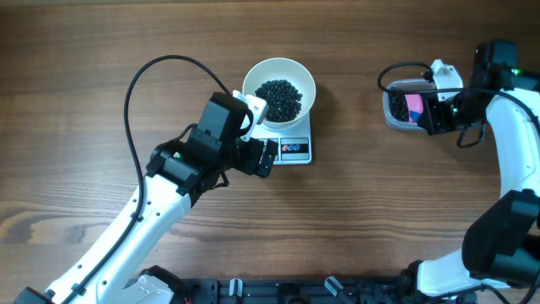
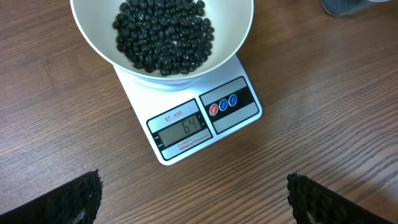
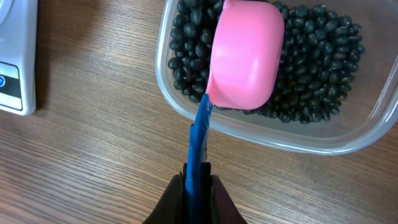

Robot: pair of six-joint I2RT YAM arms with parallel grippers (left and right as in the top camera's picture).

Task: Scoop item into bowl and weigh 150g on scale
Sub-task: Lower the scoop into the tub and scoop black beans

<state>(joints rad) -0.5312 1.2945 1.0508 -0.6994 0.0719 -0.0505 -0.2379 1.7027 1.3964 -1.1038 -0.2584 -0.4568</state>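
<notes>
The white bowl [image 1: 251, 84] stands on the small white scale [image 1: 295, 149] at the table's middle, with a heap of black beans [image 1: 279, 99] inside. In the left wrist view the bowl [image 2: 239, 43] and beans [image 2: 163, 34] fill the top, and the scale's display [image 2: 183, 129] reads 64. My left gripper [image 1: 264, 158] hovers just left of the scale's front, open wide [image 2: 199, 202] with only bare wood between its fingers. My right gripper [image 3: 198, 177] is shut on the blue handle of a pink scoop [image 3: 245, 53]. The scoop lies back-up on the beans [image 3: 311, 62].
A clear plastic tub [image 3: 280, 140] holds the remaining beans at the far right [image 1: 395, 114], under the right arm. The left arm's black cable [image 1: 135, 84] loops over the table to the left of the bowl. The scale's corner [image 3: 15, 68] shows at the right wrist view's left edge.
</notes>
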